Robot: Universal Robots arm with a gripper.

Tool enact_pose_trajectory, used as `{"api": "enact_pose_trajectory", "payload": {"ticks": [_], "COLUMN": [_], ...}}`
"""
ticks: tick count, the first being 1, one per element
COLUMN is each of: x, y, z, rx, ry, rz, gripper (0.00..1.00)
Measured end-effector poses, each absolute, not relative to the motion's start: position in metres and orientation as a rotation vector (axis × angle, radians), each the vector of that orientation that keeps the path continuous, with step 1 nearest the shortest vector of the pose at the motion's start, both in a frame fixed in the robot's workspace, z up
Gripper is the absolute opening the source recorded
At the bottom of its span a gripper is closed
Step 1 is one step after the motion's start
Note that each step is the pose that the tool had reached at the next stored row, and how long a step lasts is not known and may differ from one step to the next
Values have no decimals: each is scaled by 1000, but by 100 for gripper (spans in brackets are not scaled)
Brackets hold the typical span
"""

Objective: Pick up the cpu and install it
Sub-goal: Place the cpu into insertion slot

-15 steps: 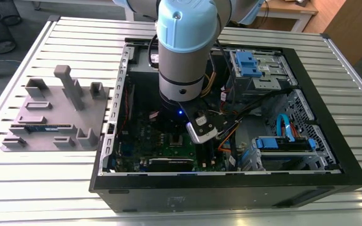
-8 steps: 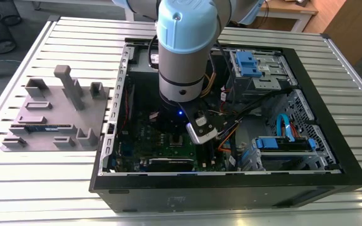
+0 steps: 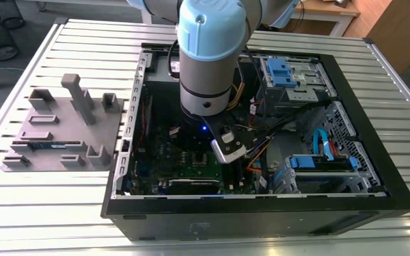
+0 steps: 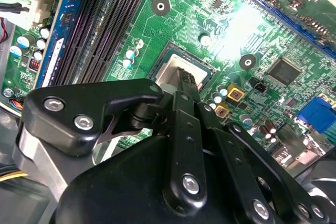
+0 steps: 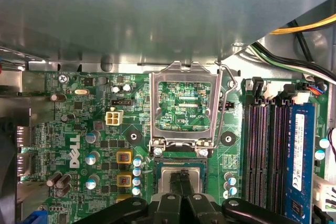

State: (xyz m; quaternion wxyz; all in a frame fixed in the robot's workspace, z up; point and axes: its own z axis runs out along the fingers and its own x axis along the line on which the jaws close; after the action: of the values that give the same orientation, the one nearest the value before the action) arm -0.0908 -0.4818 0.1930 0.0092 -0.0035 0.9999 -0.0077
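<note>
Cpu [image 5: 165, 178] in the socket [image 5: 181, 160], beneath the jaws

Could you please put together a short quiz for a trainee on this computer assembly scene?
1. True or false: the socket frame is flipped open.
2. Where is the cpu? A) lying in its socket on the motherboard B) lifted clear of the motherboard C) lying on top of the socket frame
3. Fill in: the tool over the cpu is ___ (open or shut).
Key: 1 true; 2 A; 3 shut.
</note>
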Motion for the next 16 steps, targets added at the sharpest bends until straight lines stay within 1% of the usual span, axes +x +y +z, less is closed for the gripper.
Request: {"api": "enact_pose_trajectory", "payload": {"ticks": [5, 12, 16], "x": [-91, -91, -91], "y": [-482, -482, -482], "z": [194, 204, 204], "rx": [-11, -11, 8], "ry": [3122, 3123, 3123], "rz": [-22, -24, -42], "gripper": [11, 11, 11]}}
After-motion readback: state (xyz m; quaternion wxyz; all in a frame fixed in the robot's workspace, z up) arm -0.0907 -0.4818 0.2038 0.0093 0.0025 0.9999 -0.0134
